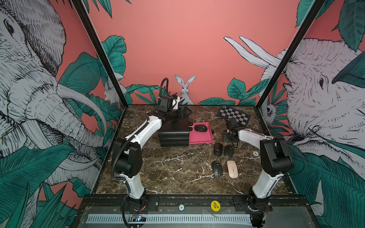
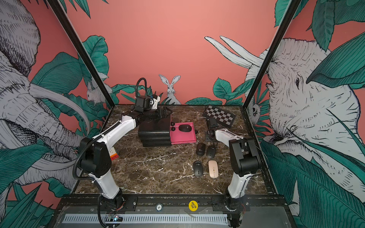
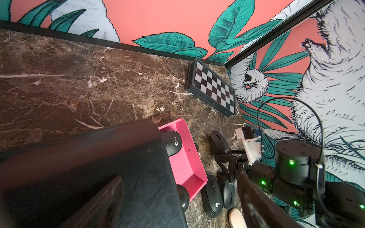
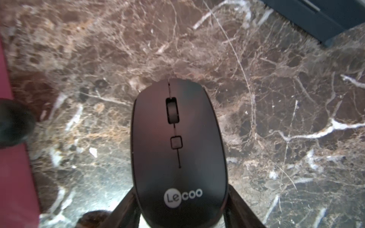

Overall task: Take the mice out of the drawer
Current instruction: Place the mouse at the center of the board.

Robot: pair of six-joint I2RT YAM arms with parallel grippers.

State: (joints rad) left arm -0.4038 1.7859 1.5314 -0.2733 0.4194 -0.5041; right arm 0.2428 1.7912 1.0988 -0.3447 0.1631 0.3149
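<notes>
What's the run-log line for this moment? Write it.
drawer: open, one black mouse inside | table: four mice out | right gripper: fingers flank another mouse, grip unclear | left gripper: open, over cabinet

Both top views look down from the front (nearly identical); wrist cameras hover close over the table [image 4: 276, 98].

- A black cabinet [image 2: 154, 132] stands mid-table with its pink drawer [image 2: 183, 140] open to the right.
- One black mouse [image 2: 185, 128] lies in the drawer.
- Two more black mice [image 2: 200, 149] lie side by side on the marble table [image 2: 158, 177], near the drawer.
- Closer to the camera lie another black mouse [image 2: 198, 168] and a pale pink mouse [image 2: 213, 169].
- A chessboard [image 2: 220, 115] lies at the far right.
- The left arm [image 2: 116, 130] reaches over the cabinet.
</notes>
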